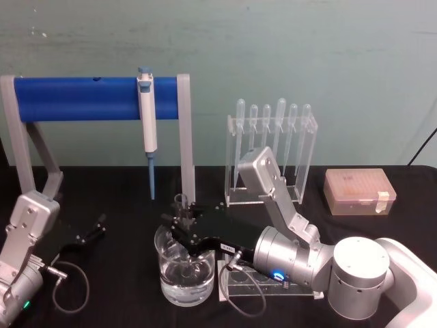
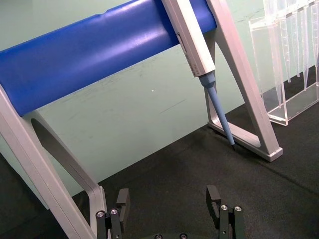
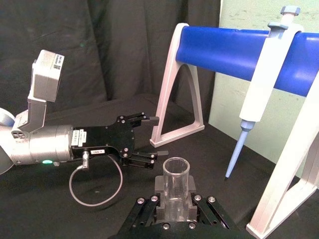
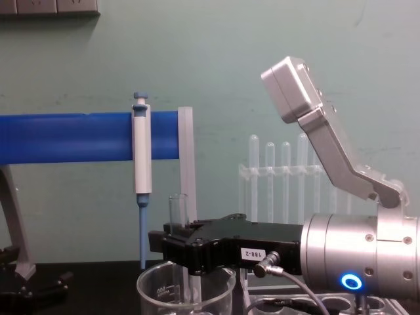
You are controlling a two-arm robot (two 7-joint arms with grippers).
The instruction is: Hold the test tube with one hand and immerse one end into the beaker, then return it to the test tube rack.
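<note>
Beaker (image 1: 186, 277): desk's (image 1: 116, 198) front edge, centre
Test tube (image 1: 181, 203): upright in Beaker
Test tube rack (image 1: 240, 279): right beside Beaker

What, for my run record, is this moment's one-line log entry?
right gripper shut on test tube | tube upright, lower end in beaker | left gripper open, idle at left | phase: dip

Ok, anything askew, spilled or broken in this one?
Nothing stands out. The right gripper holds the test tube upright, lower end in the beaker; no spill shows around it. The left gripper sits open at the left.
</note>
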